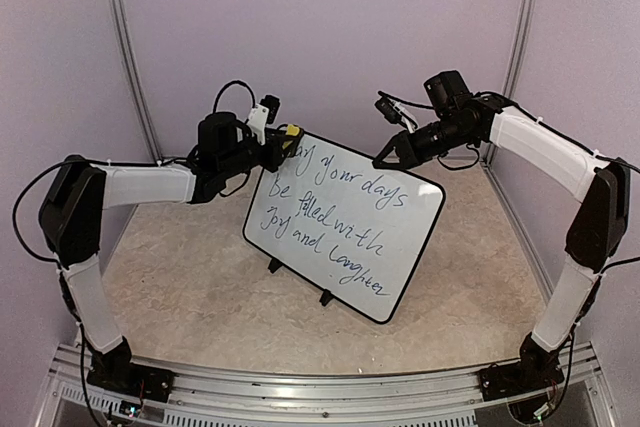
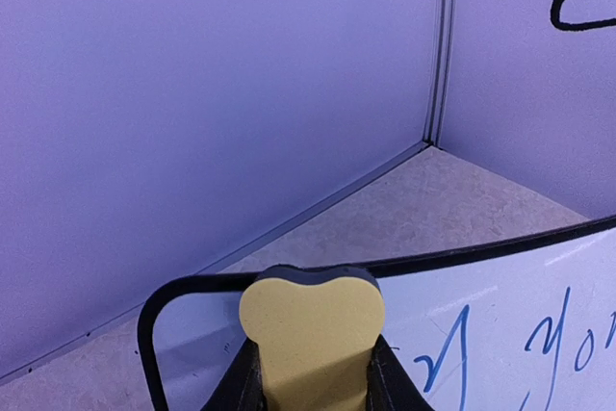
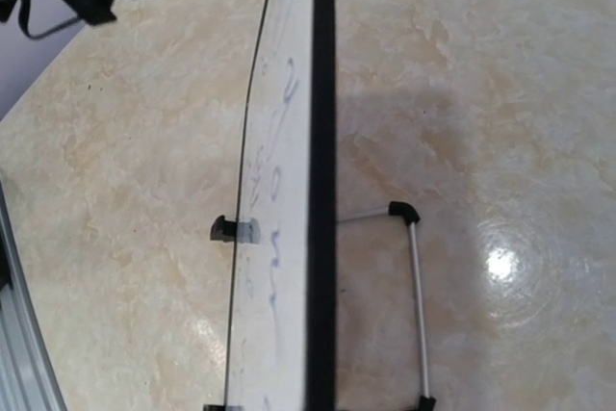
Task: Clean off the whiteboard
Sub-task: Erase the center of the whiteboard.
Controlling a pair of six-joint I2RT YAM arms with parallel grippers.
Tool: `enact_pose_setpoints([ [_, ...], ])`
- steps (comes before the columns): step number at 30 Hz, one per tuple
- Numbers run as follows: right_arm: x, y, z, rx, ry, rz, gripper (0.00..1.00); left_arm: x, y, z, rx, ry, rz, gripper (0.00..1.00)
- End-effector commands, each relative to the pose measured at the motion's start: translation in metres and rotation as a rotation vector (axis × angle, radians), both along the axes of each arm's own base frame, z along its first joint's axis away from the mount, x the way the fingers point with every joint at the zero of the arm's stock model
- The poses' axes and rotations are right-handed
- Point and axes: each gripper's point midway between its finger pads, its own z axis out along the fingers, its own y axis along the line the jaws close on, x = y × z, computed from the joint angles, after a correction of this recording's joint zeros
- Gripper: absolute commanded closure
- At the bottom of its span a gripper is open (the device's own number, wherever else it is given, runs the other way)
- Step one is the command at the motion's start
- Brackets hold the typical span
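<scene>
Whiteboard [image 1: 345, 222] stands propped at a tilt on its small black feet near the middle of the desk [image 1: 190, 287], with blue cursive writing across its face. Left jaws are clamped on a yellow eraser [image 2: 310, 329] at the board's upper left corner. Right jaws hover by the top edge farther right; whether they are apart or together, I cannot tell.

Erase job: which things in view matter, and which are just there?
Job:
- whiteboard, blue writing on it
- eraser, yellow, at the board's top corner
- left gripper, holding the eraser
- right gripper, at the board's top edge

Not job:
- table
- wall
- rail at the near edge
</scene>
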Motion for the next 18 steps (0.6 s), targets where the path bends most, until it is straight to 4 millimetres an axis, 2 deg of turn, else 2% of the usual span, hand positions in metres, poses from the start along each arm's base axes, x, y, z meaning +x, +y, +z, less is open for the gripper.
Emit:
enact_pose_setpoints([
  [1, -0.016, 0.008, 0.020, 0.031, -0.083, 0.082, 1.00, -0.015, 0.007, -0.057, 0.098, 0.114, 0.048, 0.85],
  [5, -0.015, 0.008, 0.020, 0.032, -0.085, 0.082, 1.00, -0.032, 0.015, -0.070, 0.094, 0.150, 0.053, 0.85],
  [9, -0.015, 0.009, 0.020, 0.035, -0.083, 0.084, 1.00, -0.036, 0.015, -0.078, 0.106, 0.168, 0.053, 0.85],
  [13, -0.016, 0.010, 0.021, 0.035, -0.083, 0.089, 1.00, -0.031, 0.012, -0.073, 0.103, 0.153, 0.051, 0.85],
  [18, -0.017, 0.010, 0.020, 0.033, -0.085, 0.092, 1.00, -0.011, 0.007, -0.049, 0.081, 0.120, 0.043, 0.84],
])
